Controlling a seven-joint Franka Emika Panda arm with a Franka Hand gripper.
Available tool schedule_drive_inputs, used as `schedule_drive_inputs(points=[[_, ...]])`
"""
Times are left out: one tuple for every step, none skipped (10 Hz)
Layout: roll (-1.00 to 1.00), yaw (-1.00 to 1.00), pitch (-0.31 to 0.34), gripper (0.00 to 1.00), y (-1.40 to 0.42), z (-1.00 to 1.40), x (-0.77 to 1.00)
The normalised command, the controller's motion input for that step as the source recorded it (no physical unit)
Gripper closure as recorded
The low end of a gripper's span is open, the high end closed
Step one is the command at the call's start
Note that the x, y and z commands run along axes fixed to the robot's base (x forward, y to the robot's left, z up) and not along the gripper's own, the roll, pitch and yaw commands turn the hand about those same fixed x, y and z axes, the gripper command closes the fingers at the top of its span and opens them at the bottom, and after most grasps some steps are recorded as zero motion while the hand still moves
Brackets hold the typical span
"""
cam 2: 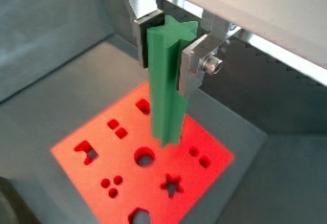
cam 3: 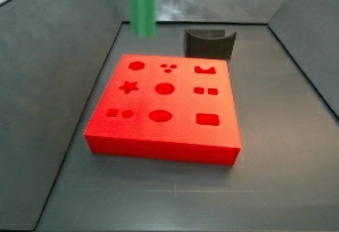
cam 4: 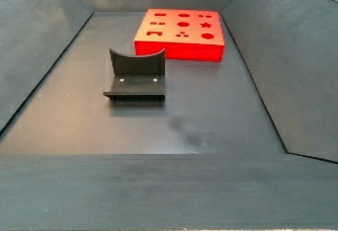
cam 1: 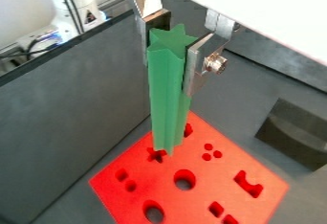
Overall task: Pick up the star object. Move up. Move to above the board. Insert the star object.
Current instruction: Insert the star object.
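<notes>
Fingers (cam 1: 155, 36) clamped on top end of the star object (cam 1: 169, 94), both wrist views. Gripper (cam 2: 173, 38) high above the board (cam 3: 166, 147). Peg upright, clear of the board, lower end hanging over it near the star hole (cam 1: 160, 154); exact alignment hard to judge. Only peg's lower part visible in a side view (cam 3: 143, 3). Board flat on the table (cam 4: 158, 136) toward one end. Fixture (cam 4: 134, 74) mid-table, apart from board.

The dark grey floor (cam 4: 199, 126) carried 2 things: the red board (cam 4: 184, 34) lay flat, and the dark fixture (cam 4: 134, 75) stood well apart from it.

The gripper (cam 1: 177, 48) hung above.
</notes>
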Motion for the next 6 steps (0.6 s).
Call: schedule_drive_inputs(points=[[0.07,-0.87,0.0,1.0,0.0,-0.36,-0.29],[0.07,-0.91,0.0,1.0,0.0,-0.37,-0.23],[0.07,-0.95,0.0,1.0,0.0,-0.42,-0.2],[0.07,-1.0,0.0,1.0,0.0,-0.56,-0.07],[0.04,-1.0,0.0,1.0,0.0,-0.63,-0.01],[0.01,-1.0,0.0,1.0,0.0,-0.76,0.0]])
